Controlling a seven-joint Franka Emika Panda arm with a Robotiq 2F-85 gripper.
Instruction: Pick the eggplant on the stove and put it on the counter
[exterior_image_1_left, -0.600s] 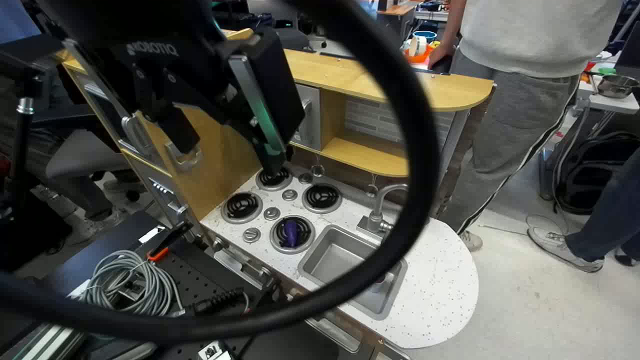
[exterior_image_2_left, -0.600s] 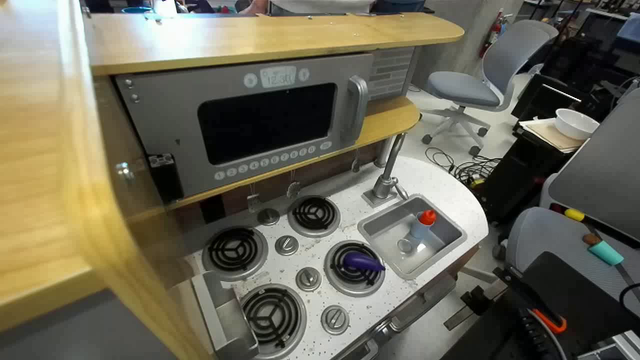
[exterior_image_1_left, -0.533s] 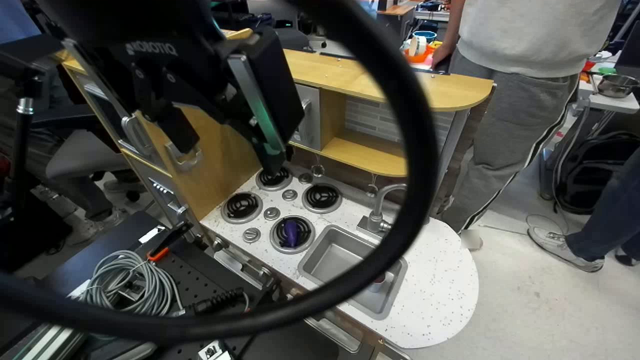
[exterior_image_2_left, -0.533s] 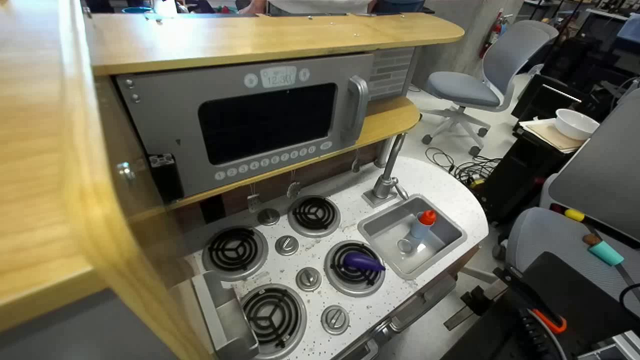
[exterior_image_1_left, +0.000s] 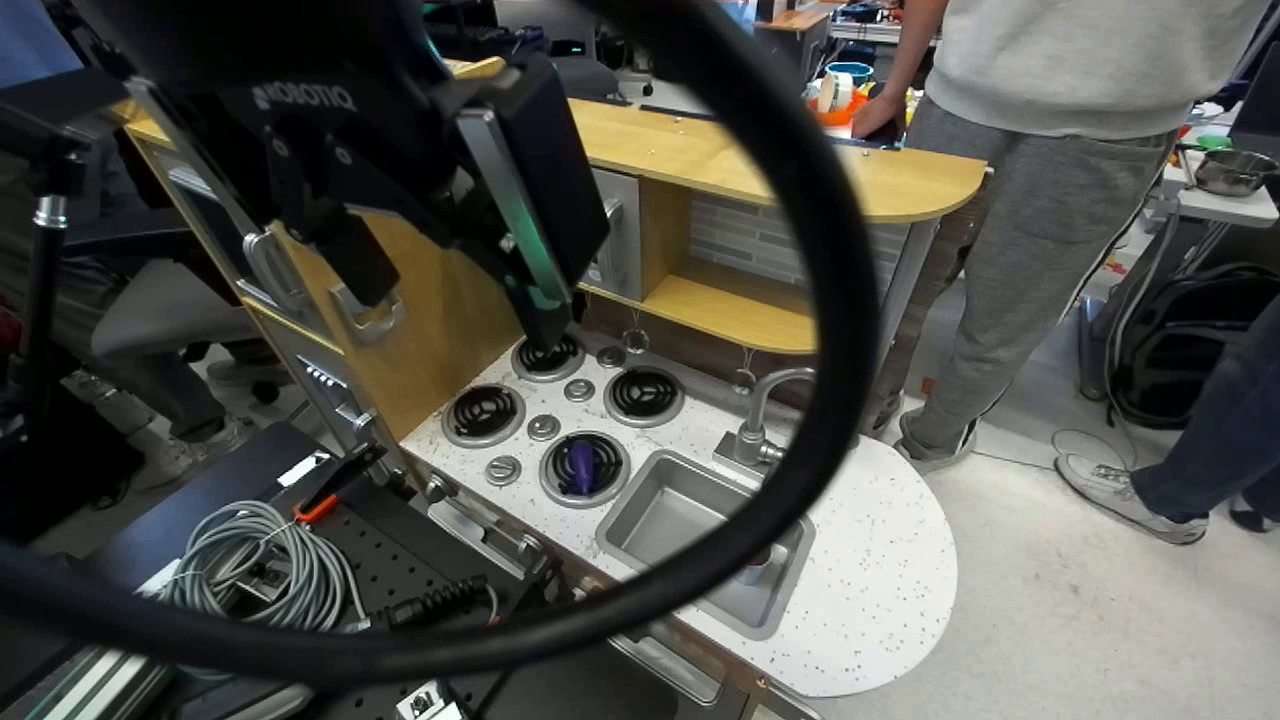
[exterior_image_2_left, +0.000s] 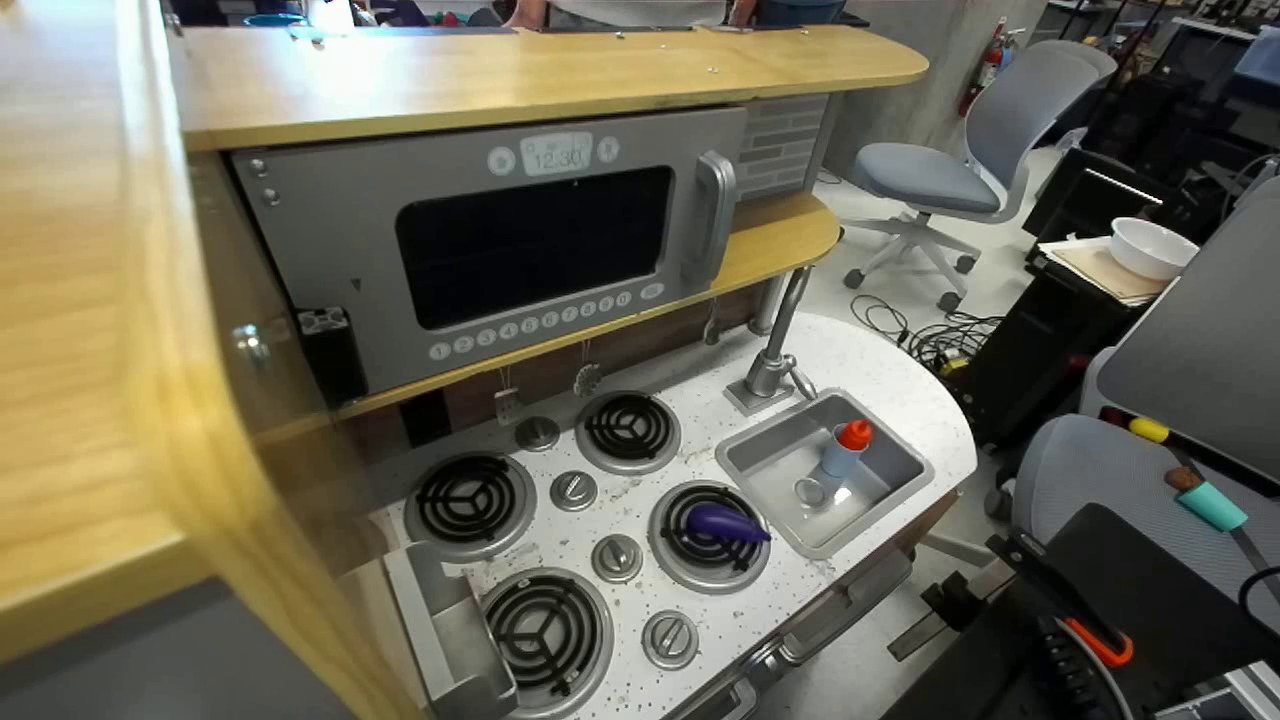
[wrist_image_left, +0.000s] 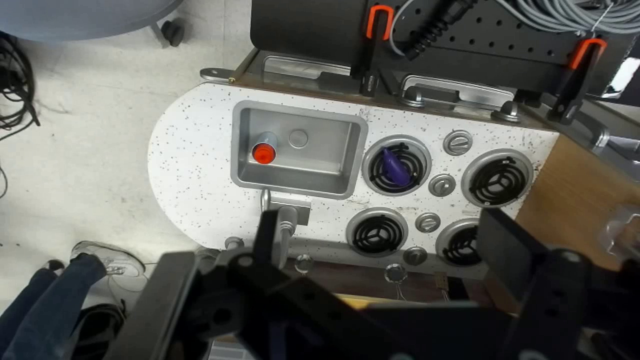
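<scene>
hanging in air, gripper (wrist_image_left: 380, 230) has fingers (wrist_image_left: 506, 250) spread wide; purple eggplant (wrist_image_left: 396, 167) lies on the stove (wrist_image_left: 417, 202), on the burner (wrist_image_left: 397, 191) just beside the sink (wrist_image_left: 325, 145); red-topped cup (wrist_image_left: 268, 139) in sink, speckled white counter (wrist_image_left: 187, 170) running past it to rounded end

A pale, scuffed floor (exterior_image_1_left: 1080, 600) shows in both exterior views. A grey office chair (exterior_image_2_left: 925, 178) stands on it before a grey wall (exterior_image_2_left: 890, 115), black cables (exterior_image_2_left: 937, 345) near its wheels (exterior_image_2_left: 950, 301). Light glares off the wooden shelf (exterior_image_2_left: 550, 75); another grey chair (exterior_image_2_left: 1060, 465) stands nearer.
</scene>
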